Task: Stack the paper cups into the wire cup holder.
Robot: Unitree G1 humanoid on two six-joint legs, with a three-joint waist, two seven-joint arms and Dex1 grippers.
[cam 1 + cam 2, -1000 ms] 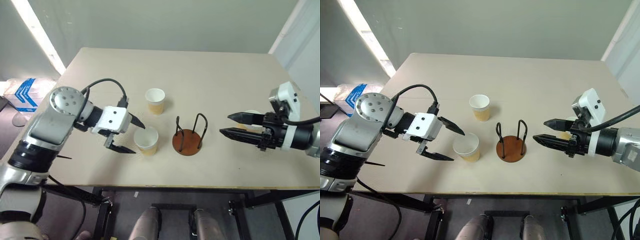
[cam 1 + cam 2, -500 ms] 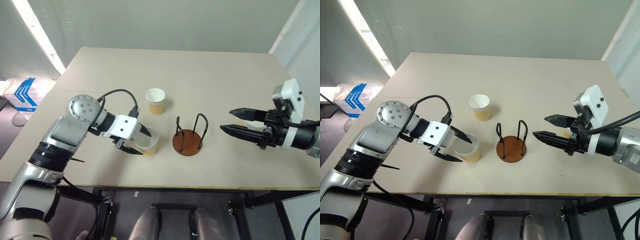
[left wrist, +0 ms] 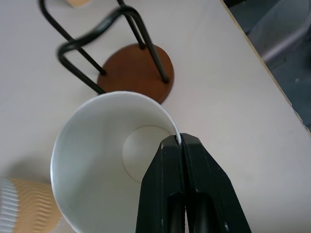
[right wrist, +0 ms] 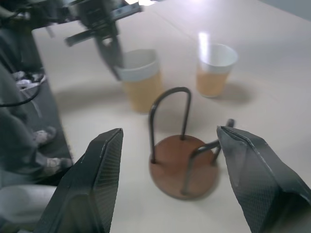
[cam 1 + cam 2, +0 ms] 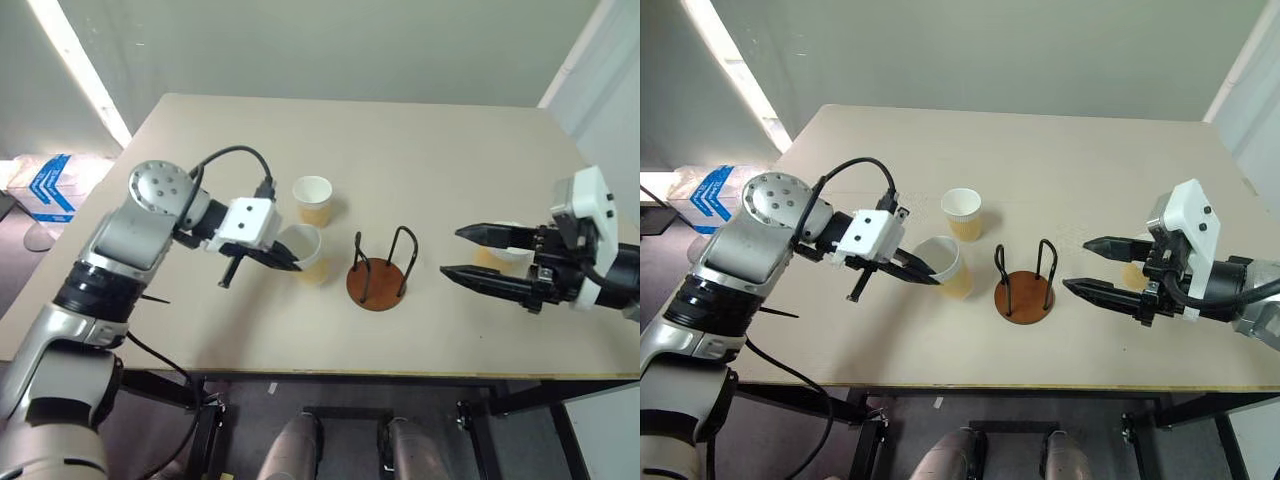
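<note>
Left gripper: the left gripper, with its two black fingers, is pinched tight on the rim of a tan paper cup with a white inside; one finger is inside the wall, the other outside.
Held cup: it is tilted, its mouth turned toward the left arm, and sits just left of the wire cup holder; whether its base touches the table I cannot tell.
Wire cup holder: a round reddish-brown disc with two upright black wire loops stands near the front middle of the beige table, with no cup in it.
Second cup: another tan paper cup with a white rim stands upright just behind the held cup, apart from the holder.
Third cup: a pale paper cup stands behind the right gripper's fingers, partly hidden by them.
Right gripper: the right gripper hangs right of the holder, pointing toward it, its jaws spread wide with nothing between them.
</note>
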